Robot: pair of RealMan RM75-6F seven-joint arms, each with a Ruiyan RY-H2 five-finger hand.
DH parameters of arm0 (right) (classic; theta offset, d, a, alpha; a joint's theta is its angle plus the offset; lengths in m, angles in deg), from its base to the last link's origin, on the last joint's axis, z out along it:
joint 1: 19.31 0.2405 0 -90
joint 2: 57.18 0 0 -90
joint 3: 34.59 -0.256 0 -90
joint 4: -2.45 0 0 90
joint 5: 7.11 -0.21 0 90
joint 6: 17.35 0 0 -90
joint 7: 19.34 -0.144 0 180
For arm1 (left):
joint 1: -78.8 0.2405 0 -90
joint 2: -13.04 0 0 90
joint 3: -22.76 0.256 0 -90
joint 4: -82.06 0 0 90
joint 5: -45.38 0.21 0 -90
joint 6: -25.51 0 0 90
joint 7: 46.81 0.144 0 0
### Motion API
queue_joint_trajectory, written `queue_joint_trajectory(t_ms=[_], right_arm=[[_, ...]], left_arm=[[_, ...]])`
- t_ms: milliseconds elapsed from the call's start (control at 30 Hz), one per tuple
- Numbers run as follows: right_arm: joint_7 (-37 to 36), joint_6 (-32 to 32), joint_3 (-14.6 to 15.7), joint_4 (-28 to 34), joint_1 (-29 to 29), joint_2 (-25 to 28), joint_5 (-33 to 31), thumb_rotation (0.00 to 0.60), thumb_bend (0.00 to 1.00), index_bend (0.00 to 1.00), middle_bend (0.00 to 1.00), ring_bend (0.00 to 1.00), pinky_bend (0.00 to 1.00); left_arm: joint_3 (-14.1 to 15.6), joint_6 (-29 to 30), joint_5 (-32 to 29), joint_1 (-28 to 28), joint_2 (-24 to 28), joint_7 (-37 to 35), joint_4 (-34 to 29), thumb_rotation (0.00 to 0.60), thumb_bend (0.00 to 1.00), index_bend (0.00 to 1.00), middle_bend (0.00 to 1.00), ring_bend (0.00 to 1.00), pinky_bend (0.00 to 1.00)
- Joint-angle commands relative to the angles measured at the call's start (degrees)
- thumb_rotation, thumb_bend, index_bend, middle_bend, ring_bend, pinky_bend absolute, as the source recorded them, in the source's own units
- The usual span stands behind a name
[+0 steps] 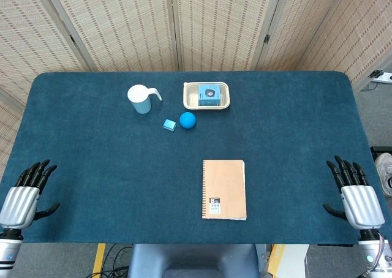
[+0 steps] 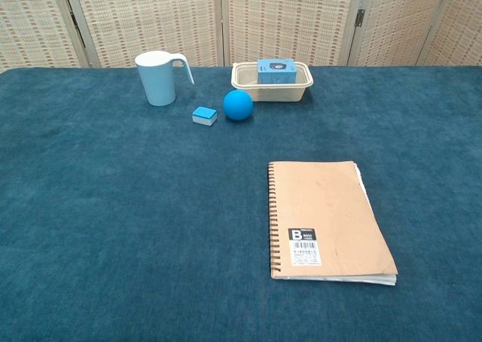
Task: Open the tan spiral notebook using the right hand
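Left hand [image 1: 24,192]: hovers at about 8 o'clock over the tabletop's near-left corner in the head view, fingers spread and pointing away from the robot, thumb out to the side, holding nothing. The chest view does not show it.
Tabletop [image 1: 110,168]: covered in dark teal cloth, with woven screen panels standing behind it.
Cup [image 1: 140,98]: pale blue, with a handle, upright at about 11 o'clock, the handle turned toward the tray.
Small block [image 1: 169,124]: light blue with a white base, lying just beside the ball, toward the cup's side.
Ball [image 1: 187,120]: blue, at roughly 12 o'clock, in front of the tray and apart from it.
Tray [image 1: 191,96]: a cream rounded rectangular dish at the far middle of the tabletop, holding a small blue box [image 1: 209,93] that stands inside it.
Tan spiral notebook [image 1: 225,188]: lies closed and flat at about 5 o'clock from the tabletop's centre, near the front edge, wire binding along its left side, a black-and-white label at the bottom of the cover. It is well apart from both hands.
Right hand [image 1: 356,195]: hovers at about 4 o'clock over the near-right corner in the head view, fingers apart and extended, thumb pointing inward toward the notebook, gripping nothing. It is out of the chest view.
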Motion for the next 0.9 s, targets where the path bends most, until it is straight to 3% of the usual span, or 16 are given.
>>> queue_joint_trajectory(t_ms=[33, 167, 467, 733, 900], right_arm=[[-0.05, -0.4, -0.04, -0.12, 0.18, -0.03, -0.15, 0.6, 0.18, 0.0, 0.0, 0.0, 0.0], [-0.4, -1.28, 0.02, -0.56, 0.71, -0.1, 0.12, 0.6, 0.2, 0.0, 0.0, 0.0, 0.0], [-8.16, 1.13, 3.4, -5.63, 2.54, -2.22, 12.67, 0.6, 0.26, 0.0, 0.0, 0.0, 0.0], [-5.15, -7.28, 5.4, -11.07, 6.08, -8.84, 13.53, 0.6, 0.27, 0.0, 0.0, 0.0, 0.0], [-7.79, -10.3, 5.74, -16.04, 8.55, -13.99, 14.17, 0.6, 0.27, 0.0, 0.0, 0.0, 0.0]], left_arm=[[-0.01, -0.15, -0.17, -0.05, -0.04, 0.1, 0.06, 0.6, 0.2, 0.14, 0.06, 0.06, 0.14], [-0.03, -0.42, -0.38, -0.19, -0.02, 0.07, 0.1, 0.6, 0.2, 0.14, 0.06, 0.06, 0.14], [-0.37, -2.12, -2.43, -0.59, 0.15, 0.82, 0.22, 0.6, 0.2, 0.13, 0.06, 0.06, 0.14], [-2.24, 0.15, -5.01, 0.13, -0.63, 3.57, 1.28, 0.6, 0.2, 0.13, 0.06, 0.06, 0.14], [-2.86, 0.74, -6.03, 0.58, -0.13, 2.6, 1.04, 0.6, 0.2, 0.13, 0.06, 0.06, 0.14]])
